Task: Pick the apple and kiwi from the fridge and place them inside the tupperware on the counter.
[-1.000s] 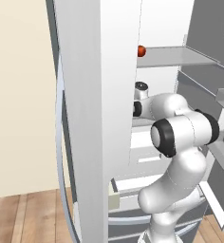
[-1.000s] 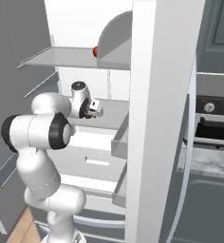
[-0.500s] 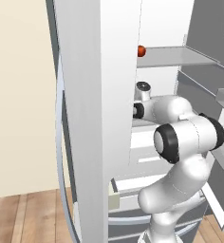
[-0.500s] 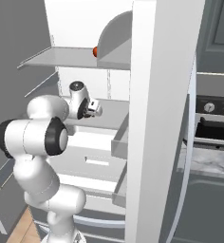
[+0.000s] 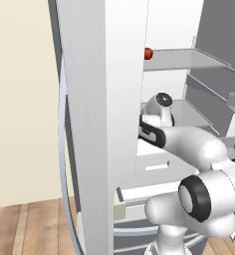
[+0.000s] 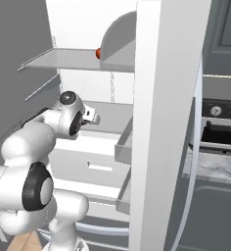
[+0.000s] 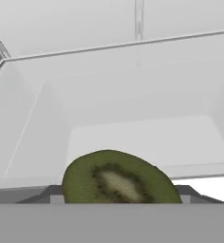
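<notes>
the kiwi (image 7: 118, 180) is seen clamped in the tool, inside the fridge (image 5: 104, 124). the apple (image 5: 148, 53) is left on an upper shelf; nothing is boxed yet.

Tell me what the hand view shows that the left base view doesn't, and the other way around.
The hand view alone has the cut kiwi, green with a pale core, right at the bottom edge close to the camera. The left base view alone has the apple on an upper shelf, the robot arm reaching in, and the wooden floor. Both show the pale inside of the fridge.
</notes>
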Controlling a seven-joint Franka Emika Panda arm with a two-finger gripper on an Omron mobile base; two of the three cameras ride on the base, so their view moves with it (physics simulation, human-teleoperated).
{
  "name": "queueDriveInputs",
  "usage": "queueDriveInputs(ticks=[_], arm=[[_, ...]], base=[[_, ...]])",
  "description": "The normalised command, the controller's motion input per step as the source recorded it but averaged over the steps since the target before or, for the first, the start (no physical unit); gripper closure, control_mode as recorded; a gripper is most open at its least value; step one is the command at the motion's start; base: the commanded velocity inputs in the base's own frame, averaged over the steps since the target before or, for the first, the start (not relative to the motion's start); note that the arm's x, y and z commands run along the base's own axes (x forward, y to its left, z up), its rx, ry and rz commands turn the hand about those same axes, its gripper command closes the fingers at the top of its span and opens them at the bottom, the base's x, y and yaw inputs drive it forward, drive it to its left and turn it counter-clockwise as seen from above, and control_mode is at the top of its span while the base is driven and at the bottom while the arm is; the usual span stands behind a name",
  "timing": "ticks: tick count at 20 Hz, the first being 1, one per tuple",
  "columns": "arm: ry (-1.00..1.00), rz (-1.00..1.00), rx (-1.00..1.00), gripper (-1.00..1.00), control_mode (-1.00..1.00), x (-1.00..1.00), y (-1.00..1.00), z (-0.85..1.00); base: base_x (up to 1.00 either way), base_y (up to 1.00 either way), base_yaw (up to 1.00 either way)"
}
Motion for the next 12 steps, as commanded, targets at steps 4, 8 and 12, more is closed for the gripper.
queueDriveInputs(ticks=[4,8,12], arm=[[0.24,0.00,0.00,1.00,-1.00,-0.60,0.00,0.90],[0.06,0.00,0.00,1.00,-1.00,-0.77,-0.03,0.42],[0.00,0.00,0.00,1.00,-1.00,-0.99,-0.09,0.17]], base=[[0.00,0.00,0.00],[0.00,0.00,0.00],[0.00,0.00,0.00]])
